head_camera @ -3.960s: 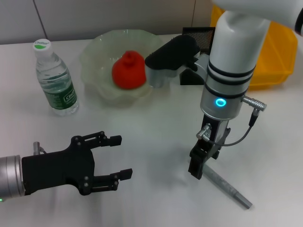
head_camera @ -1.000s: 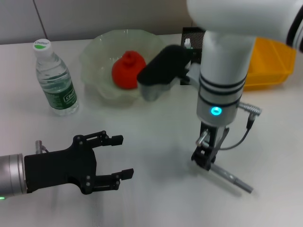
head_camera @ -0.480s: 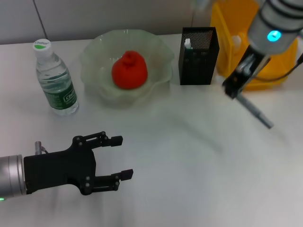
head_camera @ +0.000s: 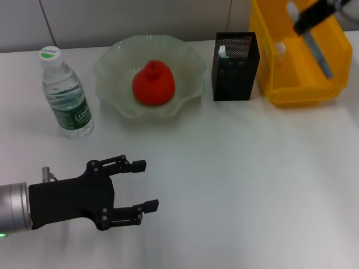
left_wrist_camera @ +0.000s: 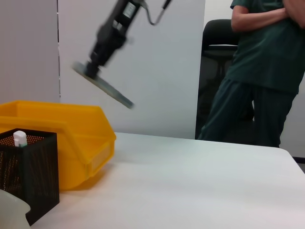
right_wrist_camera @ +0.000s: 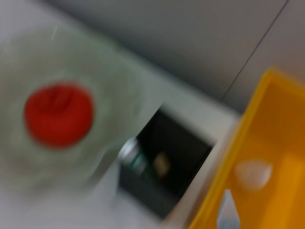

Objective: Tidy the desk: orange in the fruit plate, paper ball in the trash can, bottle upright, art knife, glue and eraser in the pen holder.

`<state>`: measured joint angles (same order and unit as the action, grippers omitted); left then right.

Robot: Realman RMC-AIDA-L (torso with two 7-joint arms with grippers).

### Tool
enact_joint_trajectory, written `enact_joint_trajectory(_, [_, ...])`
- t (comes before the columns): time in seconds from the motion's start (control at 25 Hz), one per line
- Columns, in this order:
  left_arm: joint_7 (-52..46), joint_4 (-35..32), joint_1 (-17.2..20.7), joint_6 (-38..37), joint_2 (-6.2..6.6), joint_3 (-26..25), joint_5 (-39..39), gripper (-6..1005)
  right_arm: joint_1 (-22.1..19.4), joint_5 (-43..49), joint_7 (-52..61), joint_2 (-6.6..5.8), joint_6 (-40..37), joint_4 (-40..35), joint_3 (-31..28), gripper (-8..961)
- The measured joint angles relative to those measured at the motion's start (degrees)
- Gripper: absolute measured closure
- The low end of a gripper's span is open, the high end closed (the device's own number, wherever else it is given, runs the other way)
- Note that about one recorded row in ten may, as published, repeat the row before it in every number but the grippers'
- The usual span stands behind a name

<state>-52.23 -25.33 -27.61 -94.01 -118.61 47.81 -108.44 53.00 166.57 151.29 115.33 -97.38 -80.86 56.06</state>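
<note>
Gripping art knife [head_camera: 320, 53], R gripper [head_camera: 307, 19] above yellow bin [head_camera: 303, 89].

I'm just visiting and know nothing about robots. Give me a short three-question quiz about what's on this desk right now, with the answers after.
1. True or false: the water bottle stands upright.
2. What lies in the fruit plate?
A. a paper ball
B. a red-orange fruit
C. an eraser
3. Fill in: the right gripper holds the art knife in the air above the ____ bin.

Key
1. True. It stands with its cap up, beside the plate.
2. B. The orange sits in the plate's middle.
3. Yellow. The yellow bin stands next to the black pen holder. The left gripper hangs open over the near table.
</note>
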Motion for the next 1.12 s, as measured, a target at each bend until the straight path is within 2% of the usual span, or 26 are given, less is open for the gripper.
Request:
enact_joint_trajectory(0.04, [-0.1,0.0,-0.1,0.1,-0.01,0.0,0.0,210,0.0,-1.0,-2.0,-0.25,3.0,0.0,-2.5,798])
enact_joint_trajectory(0.4, [-0.4,0.0,-0.2,0.2,-0.05,0.0,0.1,209,-0.3,-7.8,-5.7,-0.60,14.5,2.7,-3.8,799])
enact_joint_trajectory(0.56, [-0.4,0.0,-0.3,0.4,-0.05,-0.1,0.1,209,-0.8,-14.8,-8.1,-0.93,20.9,8.3,-3.9,799])
enact_joint_trajectory(0.8, [-0.4,0.0,-0.3,0.4,-0.05,-0.3,0.1,209,-2.1,-22.7,-12.2,-1.13,25.9,13.9,-3.9,794])
enact_joint_trajectory(1.12, [-0.1,0.0,-0.1,0.4,-0.05,-0.3,0.1,209,-4.4,-29.1,-19.1,0.13,30.0,18.2,-3.7,785])
